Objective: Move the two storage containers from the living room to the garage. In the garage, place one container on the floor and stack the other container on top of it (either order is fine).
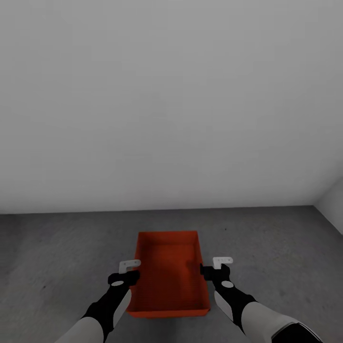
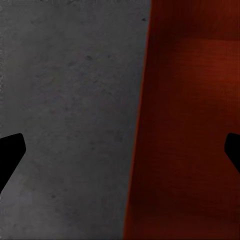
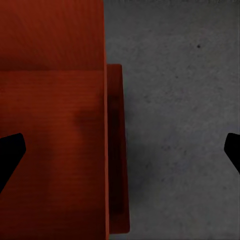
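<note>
Two grippers are flanking one orange-red storage container (image 1: 167,276), which is lying on the dark grey concrete floor (image 1: 57,247) of the garage, at roughly 6 o'clock in the head view and close to the plain white wall (image 1: 171,95) at 12 o'clock; a second wall (image 1: 333,200) is meeting the floor at about 4 o'clock.

The left gripper (image 1: 129,272) is sitting over the container's left long wall at 7 o'clock; in the left wrist view its fingers (image 2: 11,152) are standing wide apart, one over bare floor and one over the orange-red interior, so the jaws are straddling the thin wall without clamping it.

The right gripper (image 1: 213,267) is sitting over the right long wall at 5 o'clock; in the right wrist view its fingers (image 3: 11,152) are likewise spread, with the wall edge running between them; an outer lip at that wall suggests two nested rims, though whether two bins are stacked here cannot be told.

Judged from this layout, the placing step is in hand: the container is appearing to rest on the floor with both jaws released. The next move is calling for lifting both arms straight up clear of the walls, avoiding any sideways drag on the thin sides, then confirming the stack or fetching the other container.
</note>
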Tool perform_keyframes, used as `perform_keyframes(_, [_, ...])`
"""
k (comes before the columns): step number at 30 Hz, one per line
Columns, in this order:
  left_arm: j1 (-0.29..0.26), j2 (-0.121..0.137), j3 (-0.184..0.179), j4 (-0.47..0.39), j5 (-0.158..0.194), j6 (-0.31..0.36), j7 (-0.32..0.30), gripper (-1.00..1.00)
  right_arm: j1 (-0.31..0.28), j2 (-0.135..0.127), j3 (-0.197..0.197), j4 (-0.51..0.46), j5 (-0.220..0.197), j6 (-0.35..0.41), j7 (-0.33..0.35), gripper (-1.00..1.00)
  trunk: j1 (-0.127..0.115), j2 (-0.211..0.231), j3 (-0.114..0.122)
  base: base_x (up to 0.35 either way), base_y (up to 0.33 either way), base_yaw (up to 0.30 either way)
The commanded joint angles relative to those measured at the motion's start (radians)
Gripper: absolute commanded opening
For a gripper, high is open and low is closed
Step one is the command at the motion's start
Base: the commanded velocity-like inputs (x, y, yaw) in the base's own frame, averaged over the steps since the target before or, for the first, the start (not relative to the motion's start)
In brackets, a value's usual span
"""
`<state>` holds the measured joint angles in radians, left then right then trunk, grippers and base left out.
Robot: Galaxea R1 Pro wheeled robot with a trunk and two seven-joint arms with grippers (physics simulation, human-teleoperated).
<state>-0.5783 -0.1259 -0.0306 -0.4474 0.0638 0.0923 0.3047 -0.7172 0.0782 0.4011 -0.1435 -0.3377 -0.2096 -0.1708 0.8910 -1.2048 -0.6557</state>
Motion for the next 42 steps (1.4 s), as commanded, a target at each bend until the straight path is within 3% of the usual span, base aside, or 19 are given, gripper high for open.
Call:
perform_keyframes(1, [0.000, 0.000, -0.003, -0.002, 0.007, 0.005, 0.005, 1.00, -0.001, 0.000, 0.009, 0.001, -0.009, -0.004, -0.004, 1.00, -0.004, 0.007, 0.002, 0.000, 0.000, 0.000])
perform_keyframes(42, [0.000, 0.002, -0.006, -0.001, 0.005, 0.004, -0.004, 1.00, -0.001, 0.000, 0.008, 0.001, -0.009, -0.004, -0.004, 1.00, -0.161, 0.294, 0.131, 0.000, 0.000, 0.000])
